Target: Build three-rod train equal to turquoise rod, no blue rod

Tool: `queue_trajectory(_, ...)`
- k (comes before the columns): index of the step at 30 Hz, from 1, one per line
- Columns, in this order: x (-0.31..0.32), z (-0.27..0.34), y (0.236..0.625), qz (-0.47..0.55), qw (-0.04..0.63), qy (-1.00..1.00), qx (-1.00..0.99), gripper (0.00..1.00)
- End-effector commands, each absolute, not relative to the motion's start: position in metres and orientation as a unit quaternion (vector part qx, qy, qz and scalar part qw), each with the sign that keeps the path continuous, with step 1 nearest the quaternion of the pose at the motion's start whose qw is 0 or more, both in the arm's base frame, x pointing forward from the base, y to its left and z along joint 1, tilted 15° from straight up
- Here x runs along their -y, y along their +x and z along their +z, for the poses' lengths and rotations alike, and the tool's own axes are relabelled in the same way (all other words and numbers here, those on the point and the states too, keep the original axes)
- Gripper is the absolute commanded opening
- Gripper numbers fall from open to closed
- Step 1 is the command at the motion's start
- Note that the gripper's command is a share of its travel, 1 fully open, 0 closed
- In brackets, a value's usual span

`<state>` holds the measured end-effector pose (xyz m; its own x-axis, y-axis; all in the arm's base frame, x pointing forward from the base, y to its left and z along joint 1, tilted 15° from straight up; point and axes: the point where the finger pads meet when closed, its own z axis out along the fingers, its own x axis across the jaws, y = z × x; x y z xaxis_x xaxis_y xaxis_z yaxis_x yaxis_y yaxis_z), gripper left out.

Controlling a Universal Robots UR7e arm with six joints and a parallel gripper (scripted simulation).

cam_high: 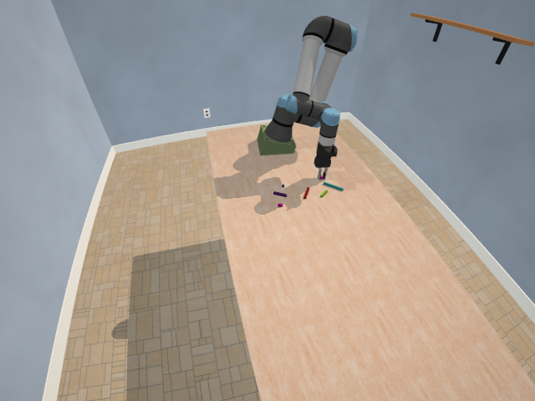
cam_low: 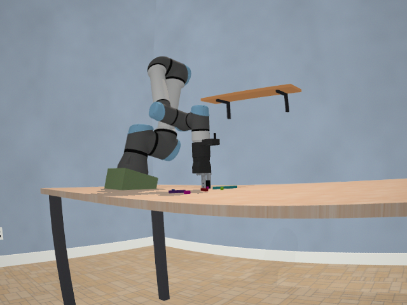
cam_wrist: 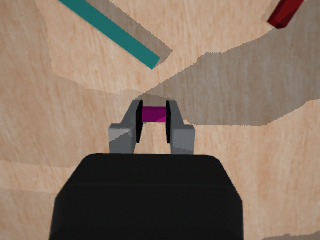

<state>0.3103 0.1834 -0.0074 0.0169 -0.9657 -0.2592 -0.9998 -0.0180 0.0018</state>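
Observation:
My gripper (cam_wrist: 154, 113) is down at the table and shut on a short magenta rod (cam_wrist: 153, 114), which lies crosswise between the fingers. It also shows in the top view (cam_high: 322, 176) and the exterior view (cam_low: 206, 187). The turquoise rod (cam_high: 333, 186) lies just beside it, with one end near the fingers in the wrist view (cam_wrist: 111, 31). A lime rod (cam_high: 323, 193) and a red rod (cam_high: 306, 192) lie a little nearer the camera. A purple rod (cam_high: 279, 194), a second magenta rod (cam_high: 279, 205) and a small blue rod (cam_high: 282, 185) lie to the left.
The arm's green base (cam_high: 275, 142) stands at the back of the table. A wooden shelf (cam_low: 251, 93) hangs on the wall, well above the table. The red rod's end shows at the wrist view's top right (cam_wrist: 285, 12).

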Motion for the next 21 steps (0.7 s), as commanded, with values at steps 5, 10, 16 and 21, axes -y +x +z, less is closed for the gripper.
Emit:
queue_trajectory(5,-0.182,-0.001,0.311,0.093,0.091,-0.707,-0.695,0.40)
queue_trajectory(10,-0.179,0.010,0.311,0.093,0.091,-0.707,-0.695,0.40)
queue_trajectory(16,-0.175,0.024,0.311,0.093,0.091,-0.707,-0.695,0.40)
queue_trajectory(21,-0.170,0.044,0.311,0.093,0.091,-0.707,-0.695,0.40)
